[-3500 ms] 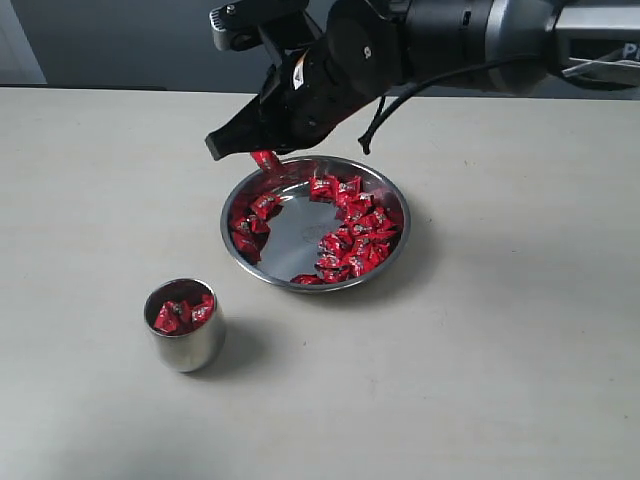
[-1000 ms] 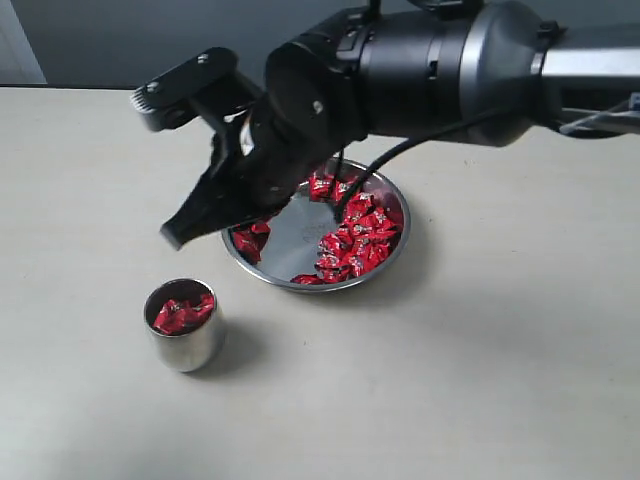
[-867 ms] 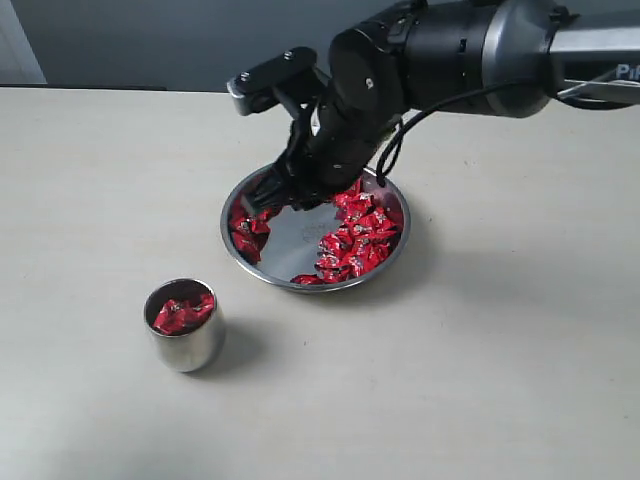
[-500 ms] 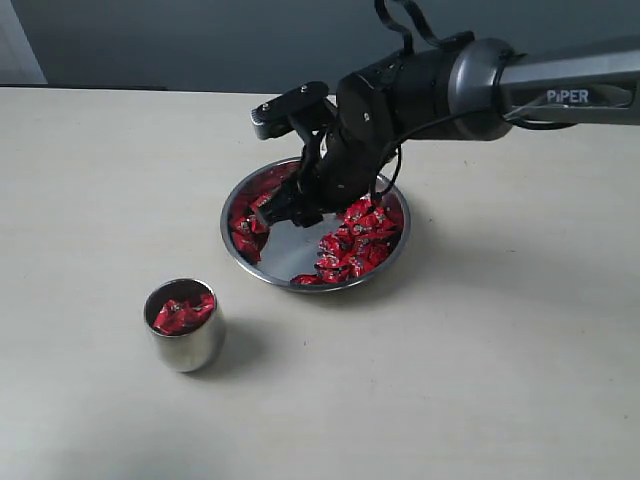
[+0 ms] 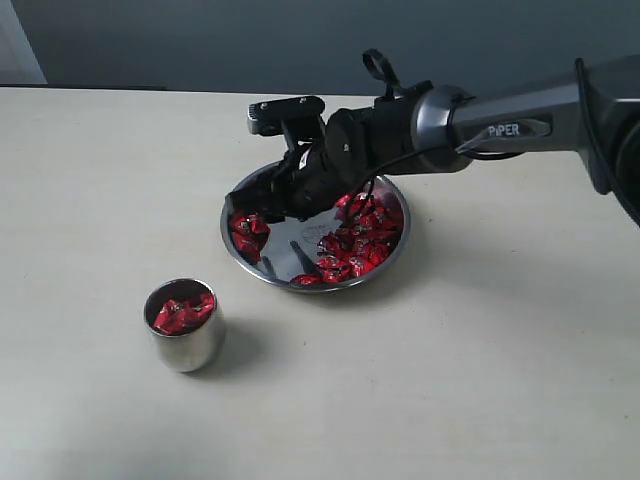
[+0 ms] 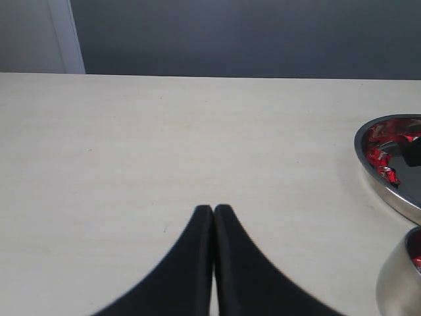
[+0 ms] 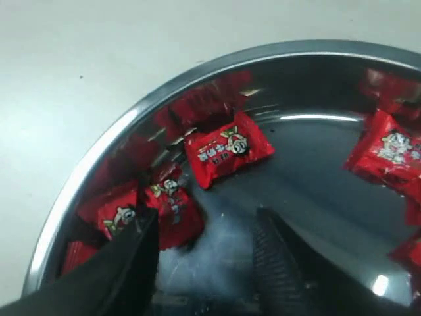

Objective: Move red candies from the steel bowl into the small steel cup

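The right gripper (image 7: 204, 260), jaws parted inside the steel bowl (image 7: 309, 141), should be lowered astride one red candy (image 7: 172, 212) and closed squarely before being lifted.

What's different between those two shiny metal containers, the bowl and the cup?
The bowl is wide and shallow; the cup is narrow and taller. The bowl's candies lie around a bare middle; the cup's candies fill it nearly to the rim. The open right gripper reaches into the bowl; nothing is at the cup. Both are shiny steel, hold red candies and stand on the table.
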### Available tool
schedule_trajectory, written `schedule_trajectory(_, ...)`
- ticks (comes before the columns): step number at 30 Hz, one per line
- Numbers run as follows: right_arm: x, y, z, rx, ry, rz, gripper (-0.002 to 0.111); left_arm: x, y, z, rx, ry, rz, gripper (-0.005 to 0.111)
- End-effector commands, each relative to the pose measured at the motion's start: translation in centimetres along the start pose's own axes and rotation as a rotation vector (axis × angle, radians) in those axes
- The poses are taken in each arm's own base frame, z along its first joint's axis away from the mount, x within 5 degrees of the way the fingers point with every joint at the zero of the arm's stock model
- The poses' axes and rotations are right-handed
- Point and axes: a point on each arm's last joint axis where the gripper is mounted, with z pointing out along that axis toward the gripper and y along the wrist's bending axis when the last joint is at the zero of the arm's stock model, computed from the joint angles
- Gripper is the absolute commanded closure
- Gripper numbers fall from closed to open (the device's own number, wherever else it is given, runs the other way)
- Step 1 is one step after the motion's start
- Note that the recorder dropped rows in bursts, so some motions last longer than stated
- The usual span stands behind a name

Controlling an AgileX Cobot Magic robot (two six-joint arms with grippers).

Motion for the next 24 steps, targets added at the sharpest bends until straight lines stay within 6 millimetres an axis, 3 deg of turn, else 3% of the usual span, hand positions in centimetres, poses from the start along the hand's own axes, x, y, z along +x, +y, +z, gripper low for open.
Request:
schedule_trajectory(1,-0.36,-0.2,0.4,-0.008,-0.039,0.054,0.063,0.11,-0.03,0.0,0.005,-0.002,-0.001,0.106)
schedule_trajectory(24,-0.6,0.65,0.42,-0.019,-0.063,0.024,0.063,0.11,-0.03,0.0,0.005,-0.002,-0.001,0.106)
